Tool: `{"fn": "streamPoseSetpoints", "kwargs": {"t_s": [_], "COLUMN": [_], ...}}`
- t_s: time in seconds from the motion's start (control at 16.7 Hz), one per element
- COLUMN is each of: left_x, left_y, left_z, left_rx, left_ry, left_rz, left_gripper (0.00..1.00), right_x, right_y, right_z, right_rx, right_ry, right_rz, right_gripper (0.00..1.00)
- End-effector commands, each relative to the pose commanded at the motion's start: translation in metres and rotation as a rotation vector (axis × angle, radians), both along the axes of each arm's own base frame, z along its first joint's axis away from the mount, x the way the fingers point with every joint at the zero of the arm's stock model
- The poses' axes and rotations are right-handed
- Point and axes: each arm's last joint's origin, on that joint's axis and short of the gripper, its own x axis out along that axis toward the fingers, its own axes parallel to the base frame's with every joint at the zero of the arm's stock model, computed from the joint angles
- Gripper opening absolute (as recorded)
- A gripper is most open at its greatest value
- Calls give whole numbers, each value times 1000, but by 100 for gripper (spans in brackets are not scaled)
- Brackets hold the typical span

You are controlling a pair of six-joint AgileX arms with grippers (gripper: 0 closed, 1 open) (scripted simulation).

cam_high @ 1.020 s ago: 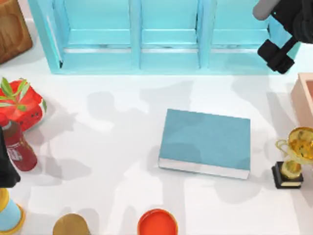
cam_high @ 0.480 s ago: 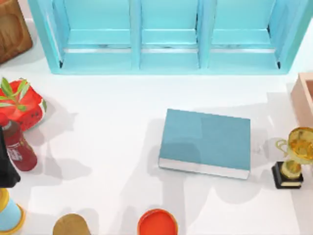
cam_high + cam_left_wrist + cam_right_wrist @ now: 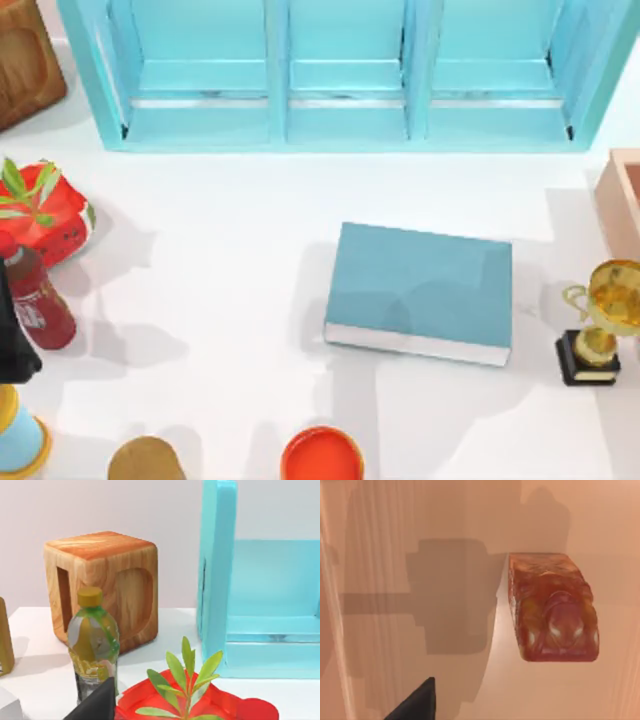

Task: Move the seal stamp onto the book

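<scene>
In my right wrist view the small amber-brown carved seal stamp with a dark red rounded top (image 3: 552, 607) sits right of centre on a pinkish-tan surface; the thick teal-blue book with white page edges (image 3: 420, 290) lies right of centre on the white desk (image 3: 220, 290) in the top view. I cannot tell whether either hand is open or closed. I judge the stamp rigid, light and glossy, so possibly slippery: grip it across its flat long sides, low on the block.

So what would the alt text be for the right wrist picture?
A small amber-brown seal stamp with a carved, reddish top sits on a pale pinkish surface. A blocky shadow falls beside it, and a dark fingertip pokes in at the edge.
</scene>
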Motion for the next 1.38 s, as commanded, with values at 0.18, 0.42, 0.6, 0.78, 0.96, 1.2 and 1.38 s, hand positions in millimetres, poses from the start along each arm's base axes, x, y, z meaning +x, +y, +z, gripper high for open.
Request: {"fn": "streamPoseSetpoints", "kwargs": {"t_s": [0.18,0.42,0.6,0.78,0.96,1.2,1.38], "left_x": [0,0,0,0,0,0,0], "left_y": [0,0,0,0,0,0,0], "left_z": [0,0,0,0,0,0,0], "left_rx": [0,0,0,0,0,0,0], "left_ry": [0,0,0,0,0,0,0], "left_rz": [0,0,0,0,0,0,0], "left_gripper": [100,100,100,100,100,100,100], "right_x": [0,-1,0,0,0,0,0], "right_y": [1,2,1,0,0,0,0], "right_z": [1,-20,-43,-73,-96,-100,-100], "right_rx": [-3,0,0,0,-1,0,0], "right_ry": [-6,1,0,1,-1,0,0], "right_rz": [5,0,0,0,0,0,0], "right_gripper": [100,100,100,100,100,100,85]}}
